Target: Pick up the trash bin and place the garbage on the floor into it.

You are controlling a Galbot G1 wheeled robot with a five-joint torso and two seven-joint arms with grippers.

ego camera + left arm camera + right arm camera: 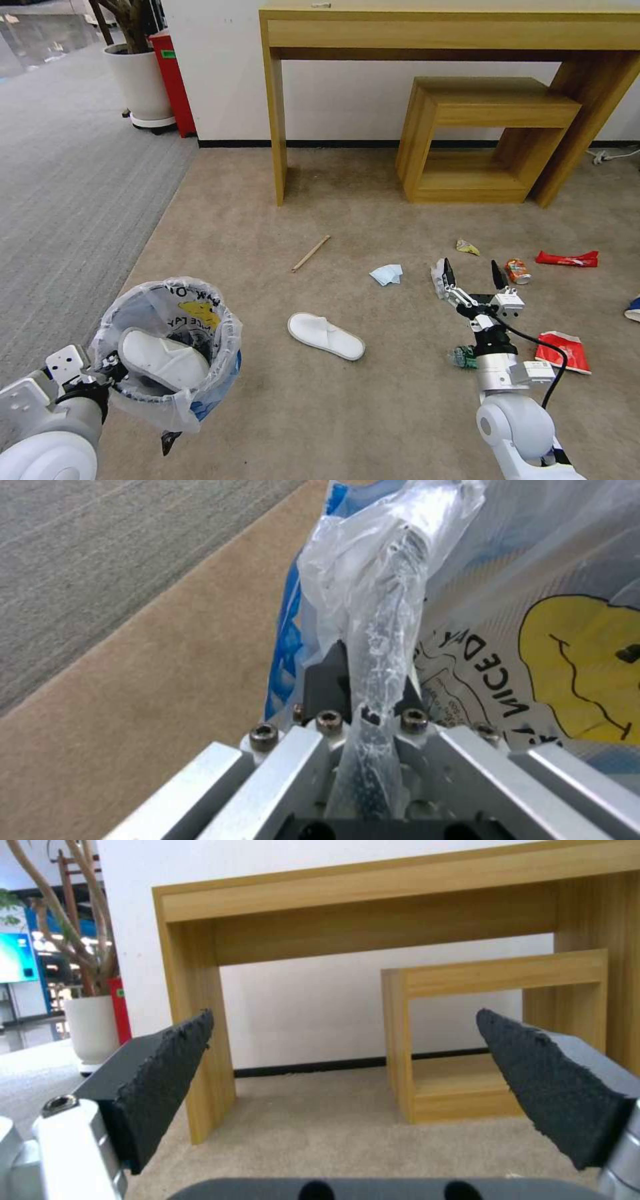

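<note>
- So the trash bin (175, 353) sits at about 7 o'clock in the head view, held up off the floor (267, 413) by the left gripper (110, 373), which has it by the near rim. One white slipper (163, 360) is already inside it.
- In the left wrist view the left gripper (363, 700) is pinched tight on the rim with a strip of the plastic bag (373, 630) caught between the fingers; the bin's blue side (287, 645) runs just past them.
- The right gripper (472, 275) is over at roughly 4 o'clock, hanging above the carpet with its jaws spread wide and nothing in them. The right wrist view shows the two black pads (167, 1075) far apart, with just carpet and furniture beyond.
- Garbage near the right gripper: a clear crumpled wrapper (438, 277) touching or just beside its left fingertip, can't tell which. A crushed can (517, 271) is just off its right fingertip, and a yellowish scrap (467, 247) is at 12 o'clock from it.
- A green-capped bottle (462, 357) peeks out from under the right wrist, and a red packet (563, 351) lies at 3 o'clock from that.
- Further out: a long red wrapper (567, 259), a blue tissue pack (387, 274), a wooden stick (311, 253), and a second slipper (326, 336) lying between the bin and the right arm.
- Behind it all stand a wooden desk (440, 33) and a low wooden stool (480, 137).
</note>
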